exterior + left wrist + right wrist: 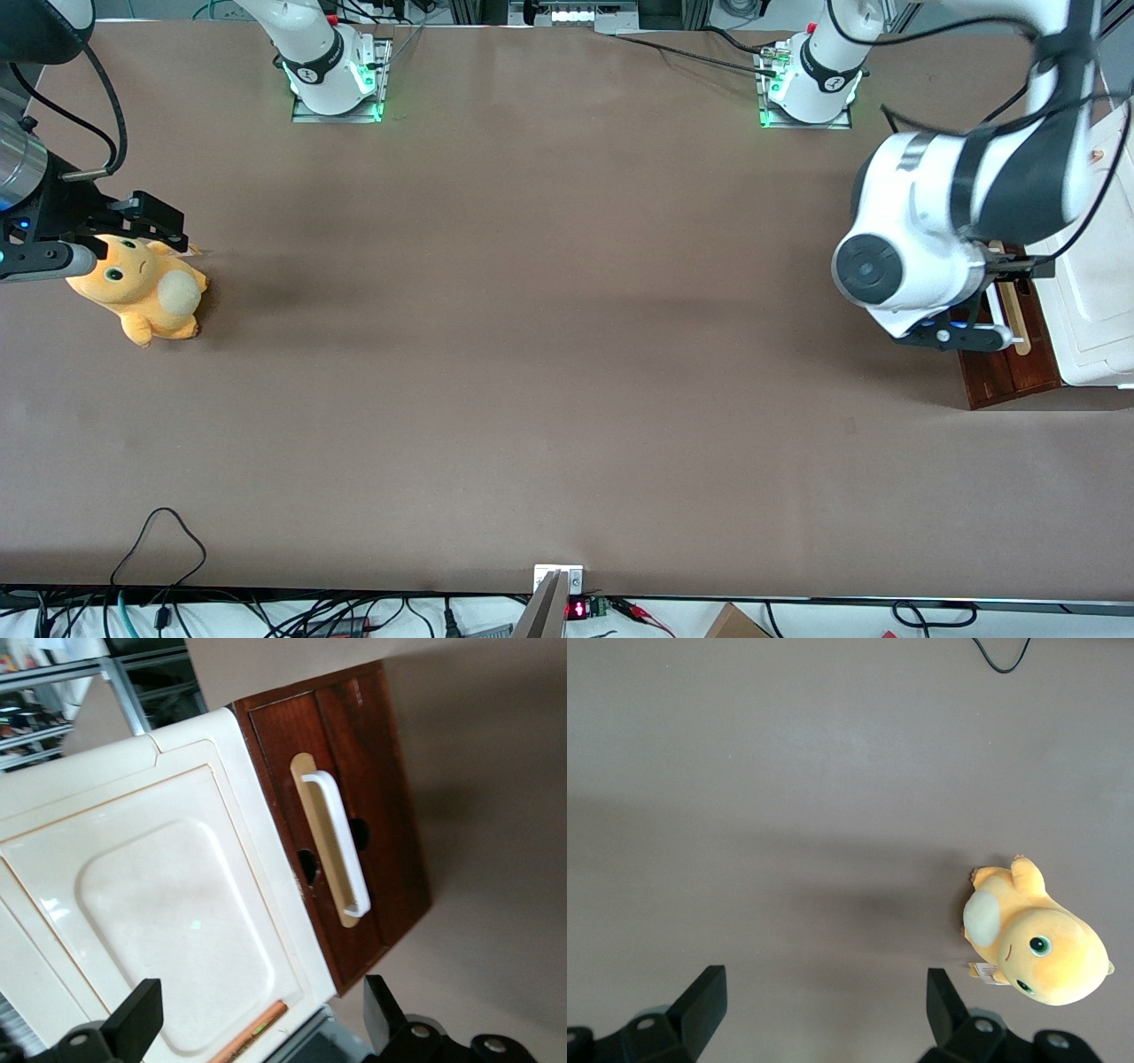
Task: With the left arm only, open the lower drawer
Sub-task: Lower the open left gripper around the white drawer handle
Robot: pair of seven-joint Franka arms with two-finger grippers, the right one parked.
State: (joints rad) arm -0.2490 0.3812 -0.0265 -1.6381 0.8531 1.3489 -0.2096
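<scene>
While the left arm hangs above the lower drawer, its pincer is spread wide, grasping nothing. White handle sits untouched.

My gripper is matt black plastic, hanging above the glossy dark wooden lower drawer with its smooth white handle
</scene>
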